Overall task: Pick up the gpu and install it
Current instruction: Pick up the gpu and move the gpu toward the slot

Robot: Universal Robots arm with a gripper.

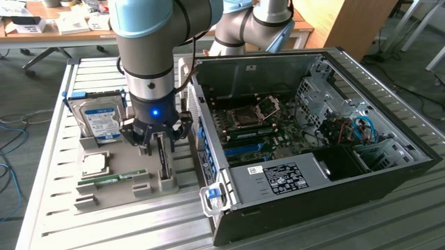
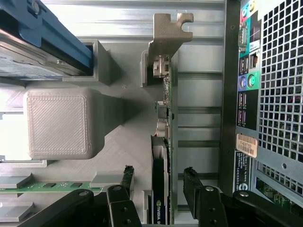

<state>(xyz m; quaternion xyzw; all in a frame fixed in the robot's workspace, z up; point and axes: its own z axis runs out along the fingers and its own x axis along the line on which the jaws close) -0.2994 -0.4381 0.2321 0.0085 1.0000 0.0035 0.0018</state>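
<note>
- The gripper (image 2: pixel 158 178) is open, with a finger on each side of the gpu (image 2: pixel 160 194) and neither touching it.
- The gpu stands on edge in the grey holder (image 1: pixel 118 179). In the exterior view the computer case (image 1: pixel 379 182) is at its 3 o'clock.
- The hard drive (image 1: pixel 99 121) has a blue label and sits at the gripper's 10 o'clock. Its print is unreadable.

The gpu (image 1: pixel 164 159) stood on edge in the holder (image 1: pixel 128 162), at the exterior view's left of the computer case (image 1: pixel 334 194). The hard drive (image 1: pixel 102 122) stood farther left, the memory stick (image 1: pixel 111 178) nearer.
</note>
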